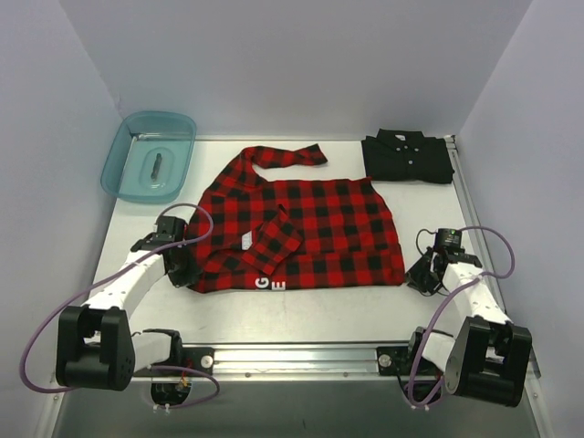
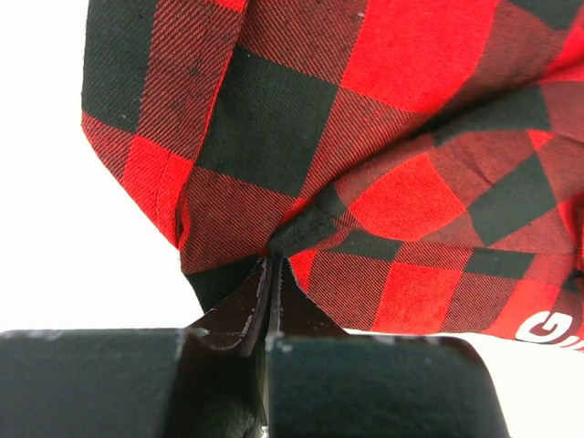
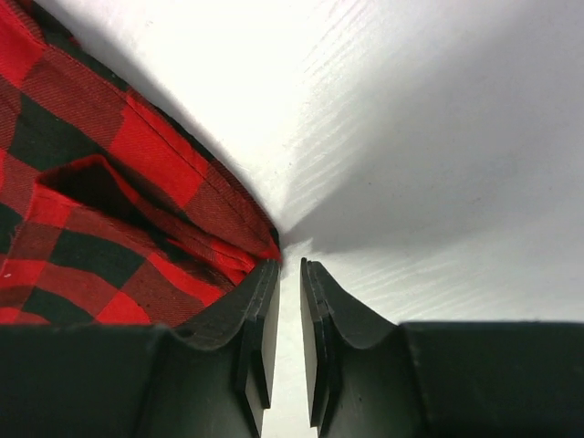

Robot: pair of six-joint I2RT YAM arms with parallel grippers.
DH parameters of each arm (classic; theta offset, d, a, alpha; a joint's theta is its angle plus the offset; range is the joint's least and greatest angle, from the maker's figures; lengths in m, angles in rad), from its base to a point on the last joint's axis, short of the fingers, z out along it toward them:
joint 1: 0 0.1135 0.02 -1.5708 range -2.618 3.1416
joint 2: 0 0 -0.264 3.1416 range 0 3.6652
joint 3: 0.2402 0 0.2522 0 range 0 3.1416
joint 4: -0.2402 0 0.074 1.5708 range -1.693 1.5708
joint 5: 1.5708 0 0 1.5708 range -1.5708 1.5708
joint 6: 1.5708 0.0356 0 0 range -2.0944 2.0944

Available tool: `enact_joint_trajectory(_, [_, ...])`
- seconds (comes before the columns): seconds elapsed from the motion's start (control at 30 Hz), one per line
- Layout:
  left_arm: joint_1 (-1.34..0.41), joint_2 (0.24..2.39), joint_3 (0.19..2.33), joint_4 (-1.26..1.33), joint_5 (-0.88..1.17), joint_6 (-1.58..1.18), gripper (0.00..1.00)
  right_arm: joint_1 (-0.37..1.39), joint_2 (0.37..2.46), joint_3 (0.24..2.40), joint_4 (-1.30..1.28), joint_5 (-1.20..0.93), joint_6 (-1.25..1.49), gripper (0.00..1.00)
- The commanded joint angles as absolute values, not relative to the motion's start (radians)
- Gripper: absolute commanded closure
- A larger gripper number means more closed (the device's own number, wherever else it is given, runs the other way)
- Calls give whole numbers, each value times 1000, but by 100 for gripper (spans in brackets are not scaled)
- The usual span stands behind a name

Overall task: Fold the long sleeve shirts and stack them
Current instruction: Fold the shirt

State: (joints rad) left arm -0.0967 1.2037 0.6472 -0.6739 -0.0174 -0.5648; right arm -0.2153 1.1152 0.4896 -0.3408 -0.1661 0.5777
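Note:
The red-and-black plaid long sleeve shirt [image 1: 319, 228] lies spread across the middle of the table, one sleeve folded over its chest, white letters [image 1: 269, 285] at its hem. My left gripper [image 1: 187, 271] is at the shirt's lower left corner; in the left wrist view the left gripper [image 2: 272, 260] is shut on a pinch of the plaid shirt [image 2: 365, 137]. My right gripper [image 1: 415, 276] sits at the lower right corner. The right gripper [image 3: 290, 265] shows a narrow gap with nothing in it, the plaid shirt's edge [image 3: 82, 210] beside its left finger. The black long sleeve shirt [image 1: 408, 158] lies folded at the back right.
A translucent teal bin [image 1: 119, 160] with a small dark object inside stands at the back left. White walls enclose the table on three sides. A metal rail [image 1: 292, 356] runs along the near edge between the arm bases.

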Motion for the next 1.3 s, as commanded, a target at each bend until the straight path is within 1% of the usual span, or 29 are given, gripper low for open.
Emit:
enact_joint_trajectory(0.0, [-90, 1224, 675, -732, -41, -586, 100, -212, 1074, 515, -406, -135, 575, 82])
enact_joint_trajectory(0.07, [-90, 1227, 689, -750, -43, -589, 100, -190, 1033, 529, -419, -135, 565, 79])
enact_joint_trajectory(0.13, [-91, 1221, 704, -779, -48, -584, 95, -166, 1008, 563, -439, -132, 557, 77])
enact_joint_trajectory(0.17, [-89, 1209, 713, -790, -54, -580, 89, -149, 990, 577, -452, -132, 552, 75])
enact_joint_trajectory(0.2, [-89, 1171, 725, -796, -60, -575, 72, -100, 980, 589, -460, -123, 548, 71])
enact_joint_trajectory(0.23, [-90, 1145, 732, -808, -80, -574, 65, -72, 973, 615, -465, -120, 545, 68])
enact_joint_trajectory(0.27, [-92, 1114, 733, -810, -89, -577, 60, -45, 957, 624, -469, -120, 545, 61])
enact_joint_trajectory(0.3, [-91, 1056, 742, -810, -92, -577, 54, 18, 953, 633, -472, -118, 555, 58])
enact_joint_trajectory(0.33, [-92, 1031, 749, -816, -91, -577, 44, 43, 943, 646, -474, -126, 561, 56])
enact_joint_trajectory(0.4, [-95, 970, 764, -824, -83, -584, 37, 130, 936, 653, -453, -153, 589, 56])
enact_joint_trajectory(0.43, [-104, 954, 764, -822, -72, -594, 36, 167, 937, 653, -436, -194, 604, 56])
enact_joint_trajectory(0.5, [-132, 936, 761, -807, -19, -650, 36, 228, 953, 650, -365, -231, 632, 56])
enact_joint_trajectory(0.53, [-153, 937, 753, -760, 0, -676, 36, 285, 963, 646, -336, -248, 673, 56])
enact_joint_trajectory(0.57, [-219, 942, 733, -727, 0, -739, 39, 308, 992, 641, -268, -280, 695, 56])
enact_joint_trajectory(0.67, [-323, 991, 681, -586, 0, -840, 45, 372, 1063, 600, -107, -342, 770, 56])
enact_joint_trajectory(0.73, [-334, 1031, 644, -487, 0, -886, 49, 379, 1101, 562, -40, -357, 784, 57])
enact_joint_trajectory(0.77, [-328, 1040, 588, -453, 0, -926, 51, 373, 1135, 549, -8, -363, 782, 57])
enact_joint_trajectory(0.8, [-327, 1039, 560, -421, -24, -943, 58, 365, 1149, 529, 6, -361, 776, 58])
enact_joint_trajectory(0.83, [-324, 1034, 526, -373, -38, -960, 60, 354, 1164, 516, 32, -362, 767, 58])
enact_joint_trajectory(0.9, [-295, 1005, 435, -325, -72, -994, 65, 292, 1203, 480, 77, -389, 752, 59])
enact_joint_trajectory(0.97, [-255, 985, 384, -296, -71, -1023, 66, 220, 1245, 410, 133, -432, 755, 60])
enact_joint_trajectory(1.0, [-236, 964, 339, -292, -69, -1025, 66, 139, 1261, 385, 138, -448, 759, 60])
enact_joint_trajectory(1.1, [-149, 918, 299, -328, -75, -1032, 69, 19, 1299, 325, 124, -497, 743, 62])
enact_joint_trajectory(1.13, [-114, 904, 287, -366, -78, -1034, 70, -56, 1299, 316, 112, -506, 732, 62])
enact_joint_trajectory(1.23, [-69, 844, 297, -446, -118, -1031, 71, -133, 1226, 319, 6, -456, 675, 62])
enact_joint_trajectory(1.27, [-66, 830, 304, -463, -135, -1029, 71, -138, 1200, 337, -68, -436, 664, 62])
